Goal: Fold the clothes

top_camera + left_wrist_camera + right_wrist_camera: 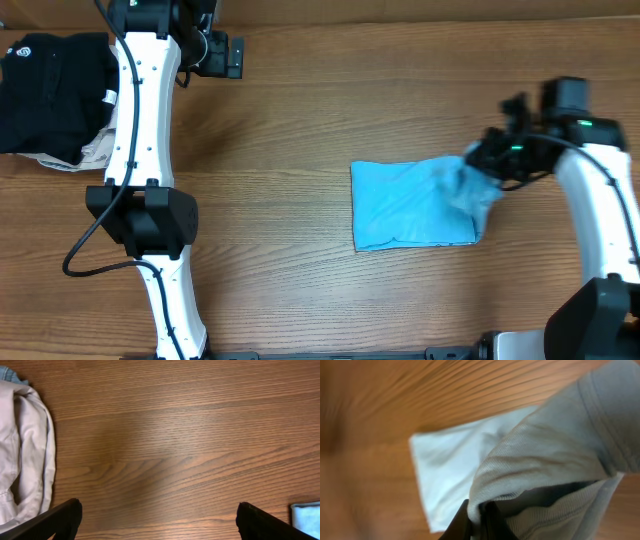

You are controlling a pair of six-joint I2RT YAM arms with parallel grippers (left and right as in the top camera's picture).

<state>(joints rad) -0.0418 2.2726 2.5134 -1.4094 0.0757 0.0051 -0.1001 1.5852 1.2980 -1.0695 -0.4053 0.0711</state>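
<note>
Sky-blue cotton is bunched in the right hand (pixel 478 522). Its fingers are closed tight on a fold at the T-shirt's (pixel 410 205) right-hand edge, and that edge is lifted clear of the counter (pixel 300 130).

- From the grip, the rest of the T-shirt runs away to the robot's left. It lies flat as an already-folded rectangle, a little right of the counter's middle.
- Its long axis goes left to right, in line with the way the right hand would have to travel.
- The lettering is not visible from any view.
- Judgement: the next fold depends on this layout. The held edge sits at the right end and the free edge at the left, so carrying the cloth leftward over the flat part should halve it across its length.
- The right arm is the nearer one, already on the cloth.
- The left hand (pixel 225 55) is well apart, up at the far left of the counter. It is spread fully open and holds nothing, with bare wood beneath it.
- Farthest off, at the far-left corner, are a black garment (pixel 50 90) and a beige garment (pixel 95 150) under its edge. Neither is part of this fold.
</note>
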